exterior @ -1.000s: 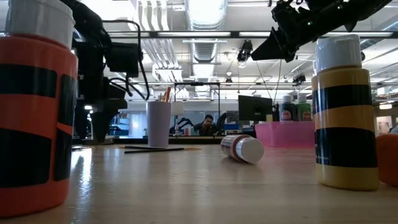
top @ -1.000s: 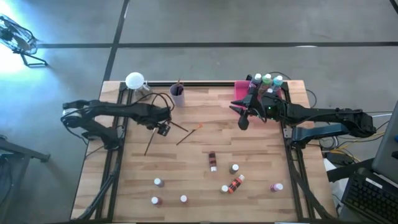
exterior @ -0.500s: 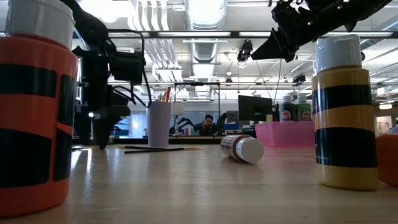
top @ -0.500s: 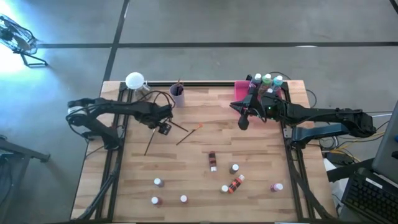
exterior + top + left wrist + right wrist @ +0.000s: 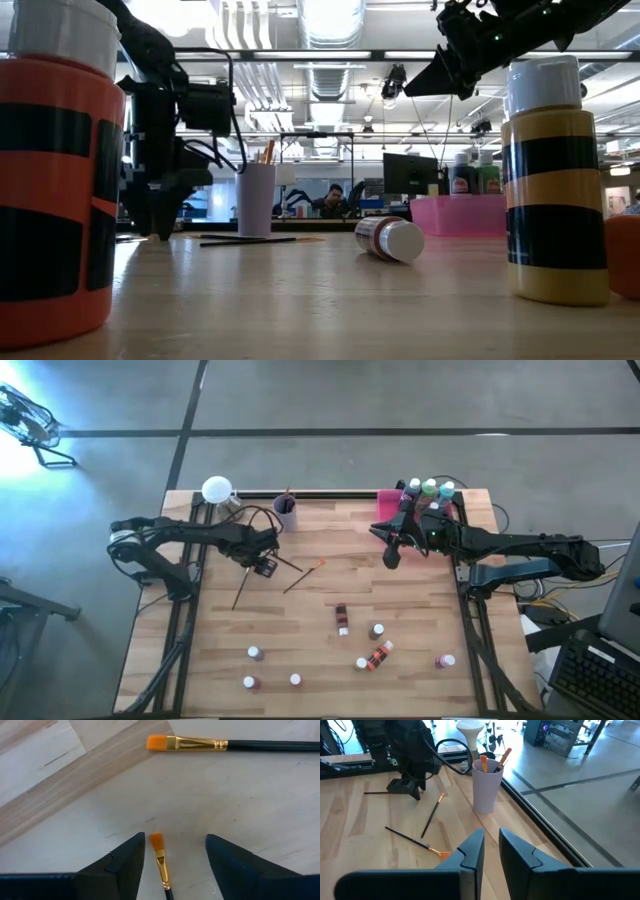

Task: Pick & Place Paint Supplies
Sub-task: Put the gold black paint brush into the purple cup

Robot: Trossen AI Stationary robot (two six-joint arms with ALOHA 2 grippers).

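Observation:
Three thin brushes lie flat on the table's far left half. My left gripper [image 5: 262, 567] points down over the bristle end of the leftmost one [image 5: 160, 861]. Its fingers are open, one on either side of the orange tip, which lies nearer one finger [image 5: 131, 862] without touching. That brush's dark handle [image 5: 240, 592] runs toward the near edge. The two other brushes [image 5: 305, 577] [image 5: 288, 565] lie just to the right. My right gripper [image 5: 392, 555] hangs above the table by the pink tray [image 5: 388, 510], slightly open and holding nothing. Several white-capped bottles [image 5: 342, 618] stand or lie on the near half.
A lilac cup [image 5: 285, 512] holding brushes stands at the far edge, with a white round object [image 5: 217, 489] to its left. Bottles [image 5: 430, 488] stand in the pink tray at the far right. In the low view, two bottles [image 5: 555, 180] [image 5: 55, 170] stand close to the camera.
My left gripper has come down toward the table over the brush's bristle end. The brush has stayed where it lay. My right arm has kept still.

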